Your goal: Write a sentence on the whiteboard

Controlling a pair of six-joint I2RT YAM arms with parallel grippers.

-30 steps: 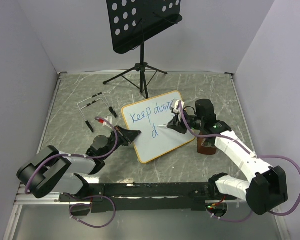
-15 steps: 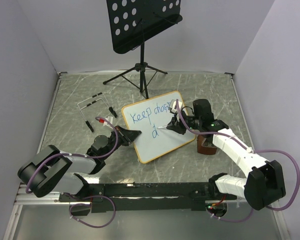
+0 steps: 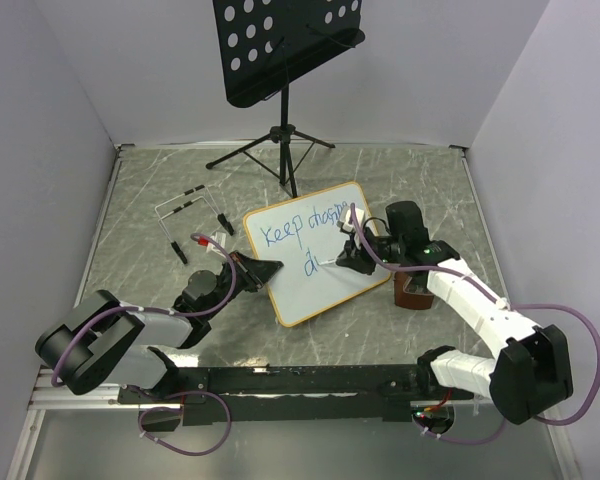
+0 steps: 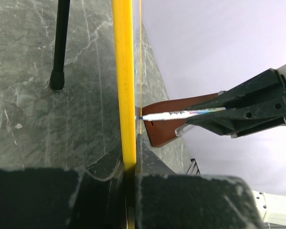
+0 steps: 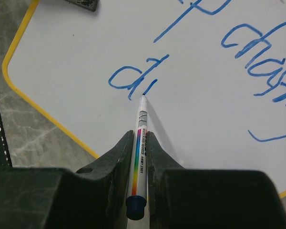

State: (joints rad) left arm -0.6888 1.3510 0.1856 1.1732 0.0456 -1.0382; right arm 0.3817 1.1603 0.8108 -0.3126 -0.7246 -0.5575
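One stroke has joined the "d" of the sentence [image 3: 302, 240] since a second ago. One whiteboard [image 3: 315, 290], edge pinched by left claw [image 3: 268, 268]; one marker [image 5: 141, 114], gripped by right claw [image 5: 139, 137].

**Smooth board, matt black plastic**

The whiteboard [image 3: 325, 290] has a smooth, faintly glossy white face and a yellow-orange frame. The desk [image 3: 150, 190] looks like veined grey marble. The marker [image 5: 142, 117] is glossy white plastic. The right pincer [image 5: 139, 134] is matt, grainy black plastic. At 12 o'clock, the perforated stand plate [image 3: 280, 45] looks like matt black metal.

Looks like you're in robot lab test cell: plain white panel walls [image 3: 50, 100] boxing in grey marble-look tabletop [image 3: 140, 190], black mounting rail [image 3: 310, 378] along near edge.
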